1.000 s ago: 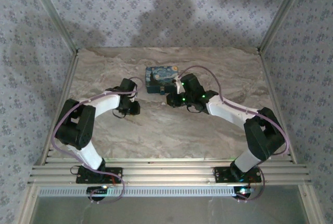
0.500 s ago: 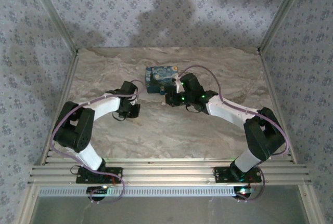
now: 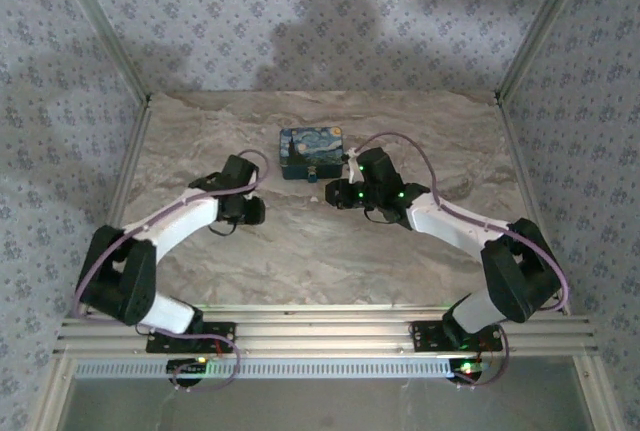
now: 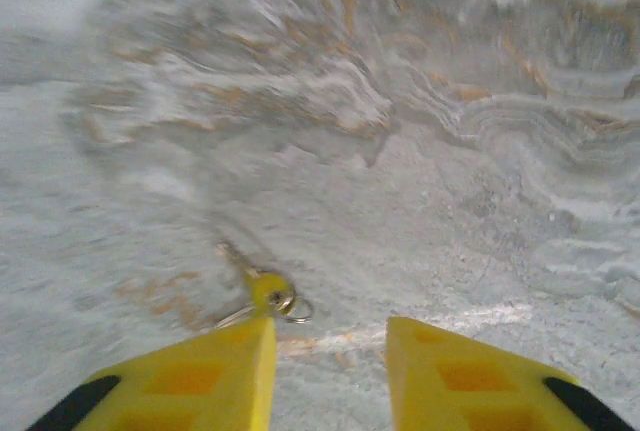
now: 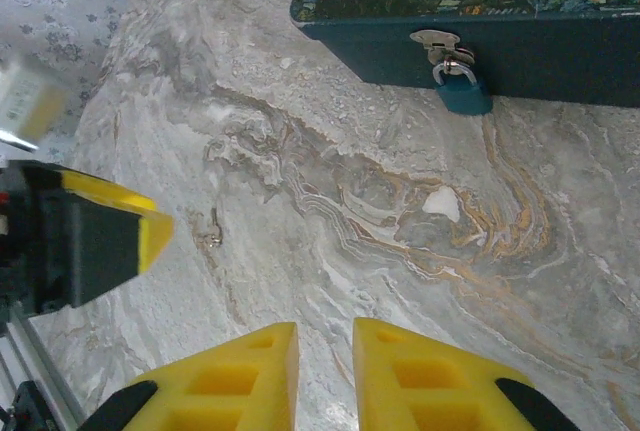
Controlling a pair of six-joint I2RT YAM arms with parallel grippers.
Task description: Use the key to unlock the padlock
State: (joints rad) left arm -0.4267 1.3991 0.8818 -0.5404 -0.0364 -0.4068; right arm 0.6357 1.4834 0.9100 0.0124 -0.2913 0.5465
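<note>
Two arms bend low over the tabletop (image 3: 300,261). The left tool (image 4: 330,333) is spread and empty, and the key (image 4: 270,291) lies flat beside one tip. The right tool (image 5: 325,336) shows a thin gap and holds nothing. The right wrist view shows the padlock (image 5: 463,91) hanging on the blue box (image 5: 560,56).

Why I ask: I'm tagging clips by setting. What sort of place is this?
Likely a robot test booth: patterned walls on an aluminium frame, marble-look tabletop, left arm and right arm bolted to the near rail.
</note>
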